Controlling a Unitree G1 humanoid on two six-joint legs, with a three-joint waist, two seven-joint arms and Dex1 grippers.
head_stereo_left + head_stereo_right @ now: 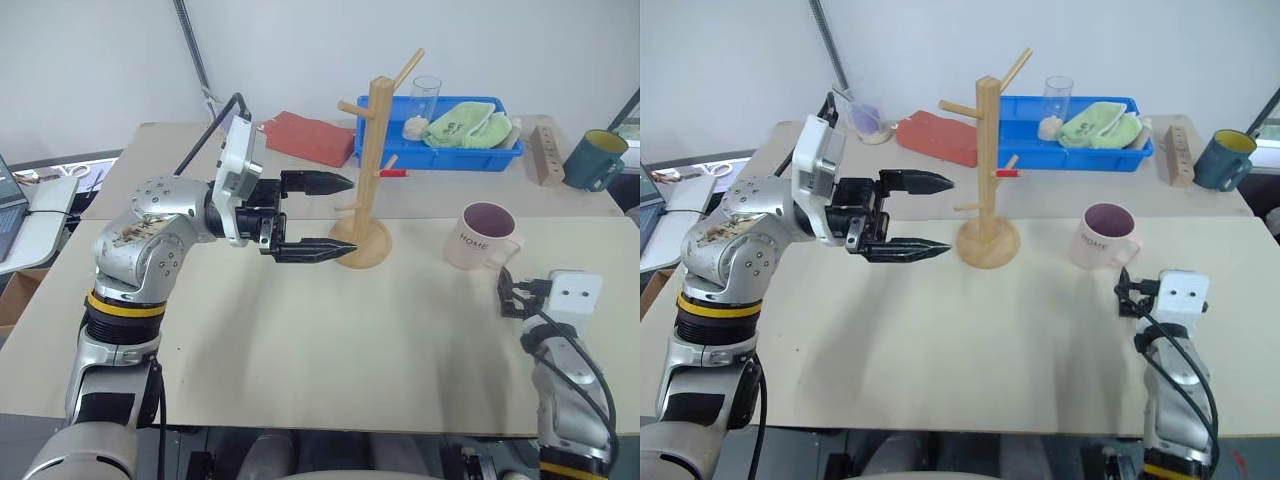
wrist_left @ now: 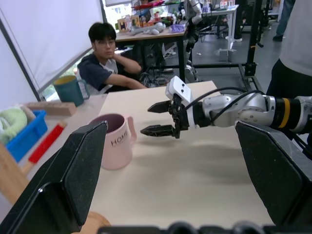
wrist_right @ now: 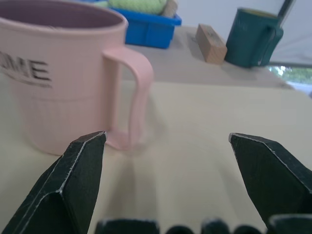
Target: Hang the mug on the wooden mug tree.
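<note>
From the head views, my left tool [image 1: 318, 213] hangs above the bench [image 1: 300, 330] with its two black fingers spread wide and nothing between them, pointing toward the wooden mug tree [image 1: 372, 170], which stands upright on its round base near the middle of the bench. The lower fingertip is well above that base, not touching it. The mug [image 1: 485, 236] stands upright on the bench to the right of the tree, well apart from it, dark inside showing and handle turned toward my right side. My right tool [image 1: 512, 292] is low at the right edge, just short of the mug. Behind the tree lie a blue tray [image 1: 440, 155] with a green cloth [image 1: 468, 127] and a clear glass [image 1: 425, 97], a red cloth [image 1: 312, 137], a wooden block [image 1: 546, 155] and a teal mug [image 1: 596, 159]. In the left wrist view, the mug shows its "HOME" lettering, and my right tool faces its handle with fingers parted and empty; a seated person [image 2: 106, 61] is beyond the bench. In the right wrist view, my right tool's fingers [image 3: 73, 180] stand wide apart, empty, with the mug's handle close ahead, nearer the one finger, untouched.
</note>
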